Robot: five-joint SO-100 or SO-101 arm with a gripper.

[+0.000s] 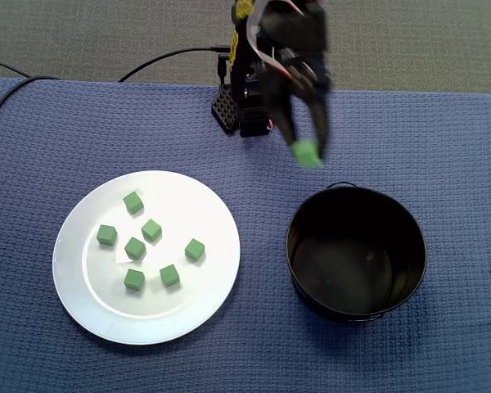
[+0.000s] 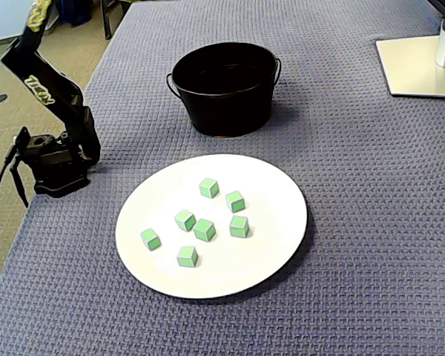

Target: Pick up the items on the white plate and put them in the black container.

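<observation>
Blue waffle-weave cloth covers the whole table, with carpet showing past its far edge. In the top-down fixed view the gripper is pinching one green cube, and it's just outside the rim of the black container, on the arm's side. Seven more green cubes are scattered on the white plate, which sits beside the container without touching it. The side camera only catches the arm; the gripper is out of shot.
</observation>
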